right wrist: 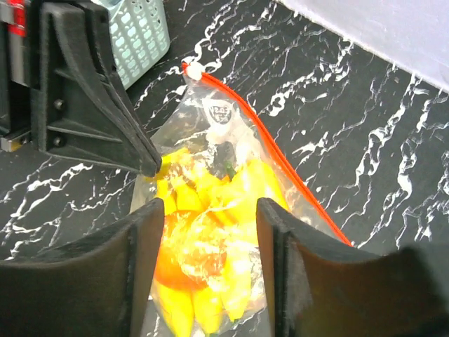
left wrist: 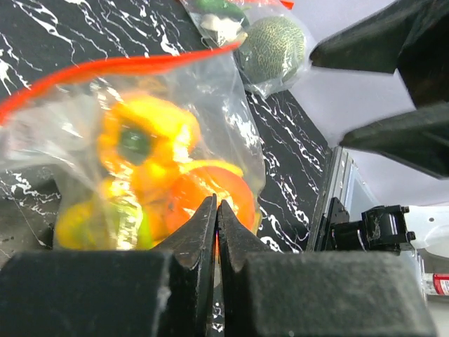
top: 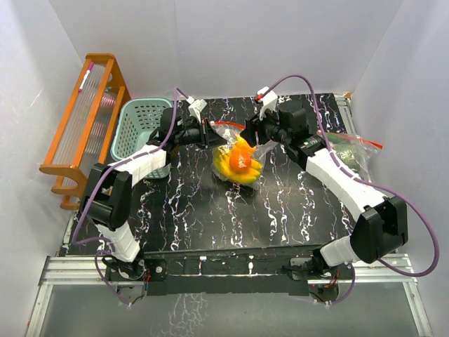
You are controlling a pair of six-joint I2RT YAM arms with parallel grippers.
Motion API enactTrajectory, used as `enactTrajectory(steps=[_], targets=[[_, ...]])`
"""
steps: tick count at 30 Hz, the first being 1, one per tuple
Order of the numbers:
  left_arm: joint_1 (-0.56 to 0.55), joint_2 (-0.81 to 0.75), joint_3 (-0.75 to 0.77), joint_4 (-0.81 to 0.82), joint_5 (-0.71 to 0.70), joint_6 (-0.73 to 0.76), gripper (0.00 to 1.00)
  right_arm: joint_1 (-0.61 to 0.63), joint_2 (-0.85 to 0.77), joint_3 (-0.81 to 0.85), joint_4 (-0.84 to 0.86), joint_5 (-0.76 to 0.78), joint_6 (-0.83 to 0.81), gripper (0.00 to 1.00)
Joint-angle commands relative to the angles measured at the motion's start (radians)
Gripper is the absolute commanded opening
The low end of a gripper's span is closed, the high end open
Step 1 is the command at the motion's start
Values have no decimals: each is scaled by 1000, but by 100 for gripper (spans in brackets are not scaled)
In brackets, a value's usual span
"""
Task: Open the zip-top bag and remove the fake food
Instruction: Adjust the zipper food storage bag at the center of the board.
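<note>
One zip-top bag, left pincer pinching it, right pincer spread over fake food

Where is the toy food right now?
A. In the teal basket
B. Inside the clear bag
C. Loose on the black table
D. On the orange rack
B, because the yellow and orange toy food shows through the plastic of the clear bag, which wraps all around it.
</note>
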Motion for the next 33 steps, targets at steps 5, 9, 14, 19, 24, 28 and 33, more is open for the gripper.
enactTrajectory(steps=[5,9,14,19,24,28,33], targets=[[-5,-16,25,36,61,-9,0,-3,100,99,58,-9,-68,70],[-5,-10,31,28,74,-2,0,-6,227,158,73,17,-77,72],[-5,-51,30,-53,-40,61,30,-8,292,166,105,38,-17,72],[-5,-83,35,-153,-204,105,66,-8,372,146,125,97,6,72],[-5,-61,54,-248,-359,88,88,19,347,39,85,137,-8,69],[-5,-45,22,-253,-513,36,97,26,201,-148,119,155,45,67],[-5,33,0,-177,-565,-55,97,28,28,-351,208,142,101,67]])
